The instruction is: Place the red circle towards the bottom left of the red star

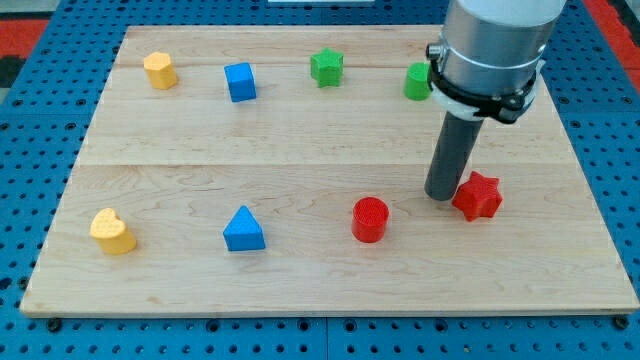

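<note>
The red circle point(369, 219) lies on the wooden board point(300, 140) at the lower middle-right. The red star point(477, 196) lies to its right and a little higher. My tip point(441, 196) stands at the star's left edge, touching it or nearly so, and about a block's width to the upper right of the red circle. The circle is to the lower left of the star.
A blue triangle point(244, 230) and a yellow heart point(112, 232) lie at the lower left. Along the top are a yellow hexagon-like block point(160, 70), a blue cube point(240, 82), a green star point(326, 67) and a green block point(417, 81) partly hidden by the arm.
</note>
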Available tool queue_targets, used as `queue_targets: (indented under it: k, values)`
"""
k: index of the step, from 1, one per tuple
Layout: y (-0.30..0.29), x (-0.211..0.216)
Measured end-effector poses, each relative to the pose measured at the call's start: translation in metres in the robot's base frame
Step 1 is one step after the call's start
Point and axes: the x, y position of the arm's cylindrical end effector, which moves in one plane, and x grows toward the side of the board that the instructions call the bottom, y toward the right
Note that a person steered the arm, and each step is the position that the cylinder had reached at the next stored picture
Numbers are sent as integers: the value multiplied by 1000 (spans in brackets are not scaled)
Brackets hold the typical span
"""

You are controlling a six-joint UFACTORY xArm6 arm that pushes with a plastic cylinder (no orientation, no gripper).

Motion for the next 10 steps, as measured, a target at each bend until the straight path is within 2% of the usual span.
queue_targets:
  k: [1, 2, 3, 4, 5, 6, 7, 8, 9, 10]
  values:
    - [5, -14]
    - [-15, -37]
    - [-87, 4]
    - [-102, 36]
    - [-108, 46]
    - [-154, 58]
    - [-125, 83]
    - [-96, 50]
    - [-12, 43]
    - [-63, 44]
